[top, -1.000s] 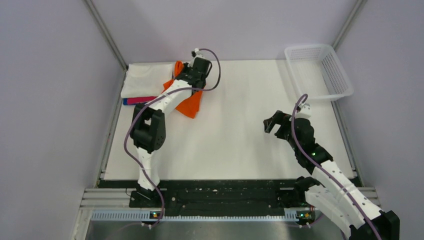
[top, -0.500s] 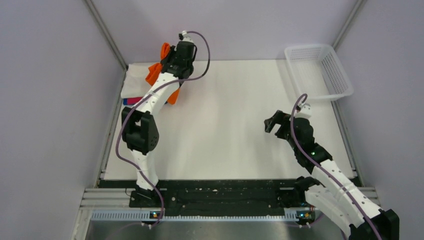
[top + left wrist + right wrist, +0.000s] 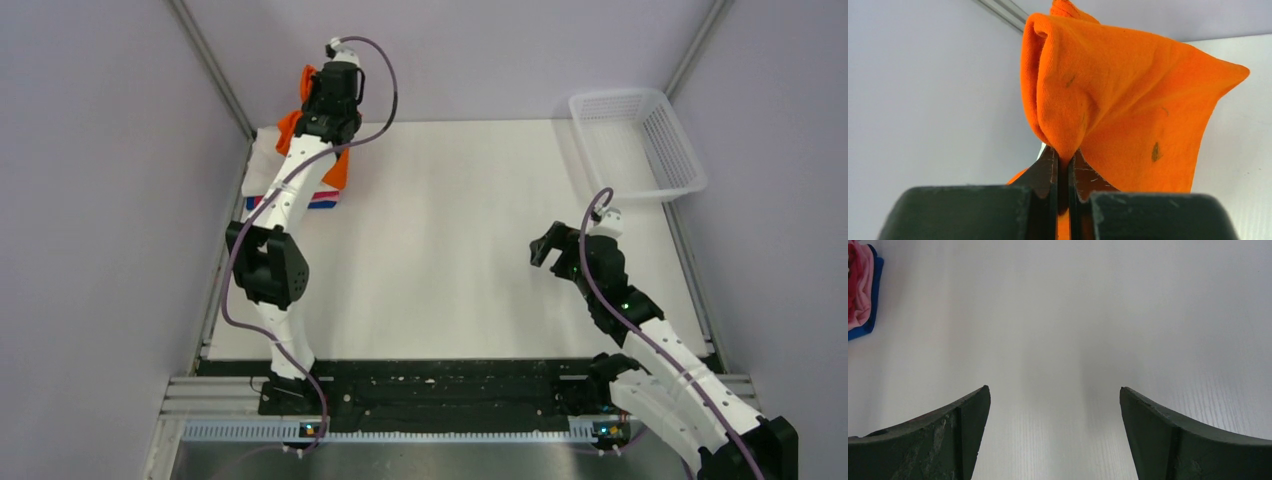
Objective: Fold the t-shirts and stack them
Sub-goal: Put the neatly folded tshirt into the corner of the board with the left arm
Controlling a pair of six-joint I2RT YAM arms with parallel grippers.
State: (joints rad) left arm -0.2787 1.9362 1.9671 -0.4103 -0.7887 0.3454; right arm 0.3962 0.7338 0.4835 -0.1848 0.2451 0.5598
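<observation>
Swinging farther left, pinched orange t-shirt (image 3: pixel 289 129) now over folded t-shirts (image 3: pixel 324 198).

White mesh basket (image 3: pixel 680 150) at far right corner, white table (image 3: pixel 470 260), pale walls (image 3: pixel 100 200)

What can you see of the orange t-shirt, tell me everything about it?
The orange t-shirt is plain, bright, soft knit cloth with a few small dark specks. It is bunched, not flat: the left gripper is shut on a pinched fold, and the cloth spreads in loose creases from there. It hangs at the far left corner of the table, above the folded shirts; whether its lower end touches them cannot be told.
</observation>
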